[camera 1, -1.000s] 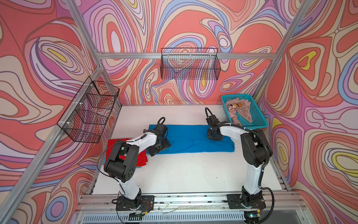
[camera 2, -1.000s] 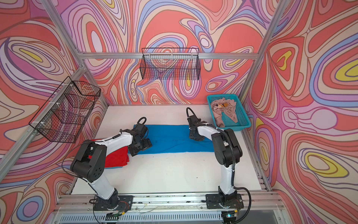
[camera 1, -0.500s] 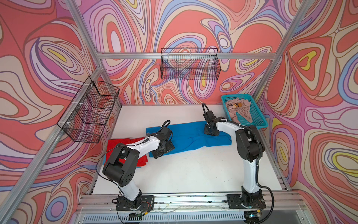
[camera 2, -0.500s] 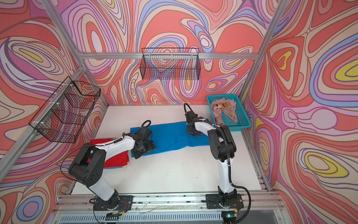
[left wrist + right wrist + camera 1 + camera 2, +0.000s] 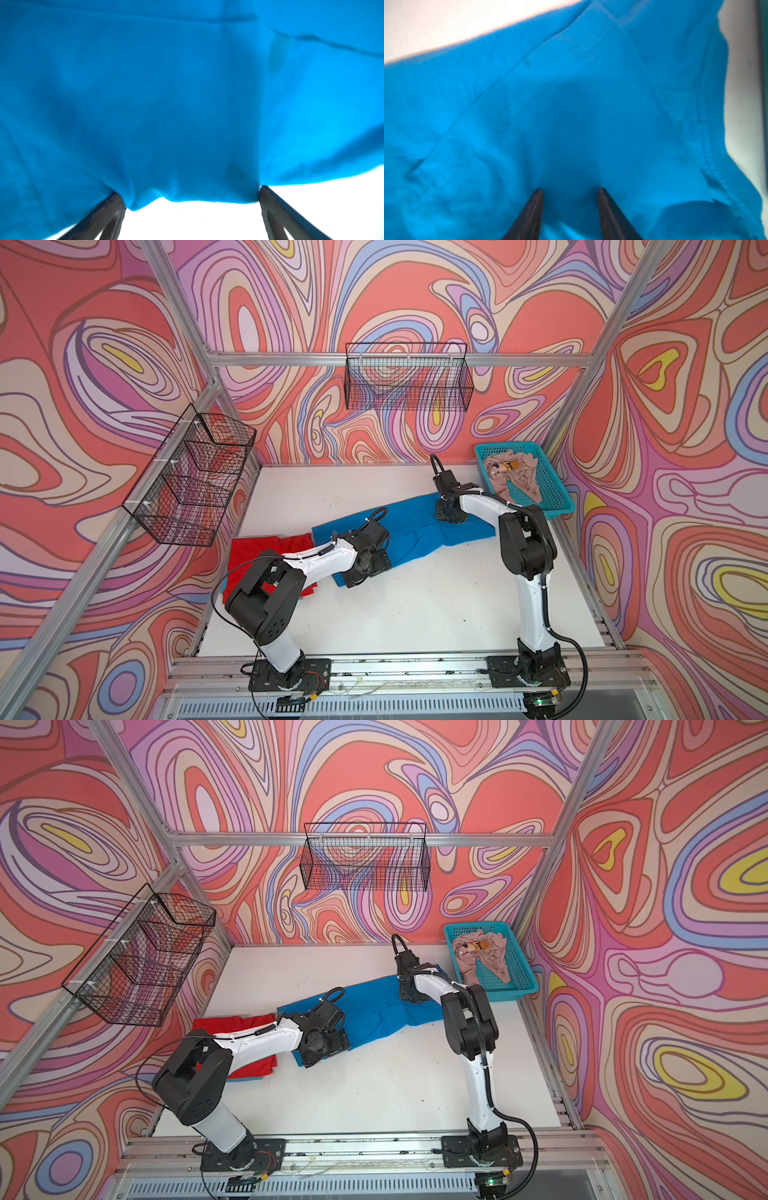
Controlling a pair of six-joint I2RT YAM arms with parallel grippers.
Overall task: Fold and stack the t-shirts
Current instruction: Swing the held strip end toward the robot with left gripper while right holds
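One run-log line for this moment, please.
blue t-shirt: spread out | left gripper: open, on its left end | right gripper: open, on its right end | red t-shirt: folded

I see the turquoise mesh basket (image 5: 555, 502) at the far right corner of the white table (image 5: 415, 614). One black wire basket (image 5: 407, 385) hangs above the table's far edge. A tiered wire rack (image 5: 191, 485) hangs over its left edge.

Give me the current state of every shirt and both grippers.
blue t-shirt: long strip, flat on table
red t-shirt: folded, lying flat
beige-pink t-shirt: crumpled in the turquoise basket
left gripper: open, at the blue t-shirt's edge
right gripper: open, tips on the blue t-shirt
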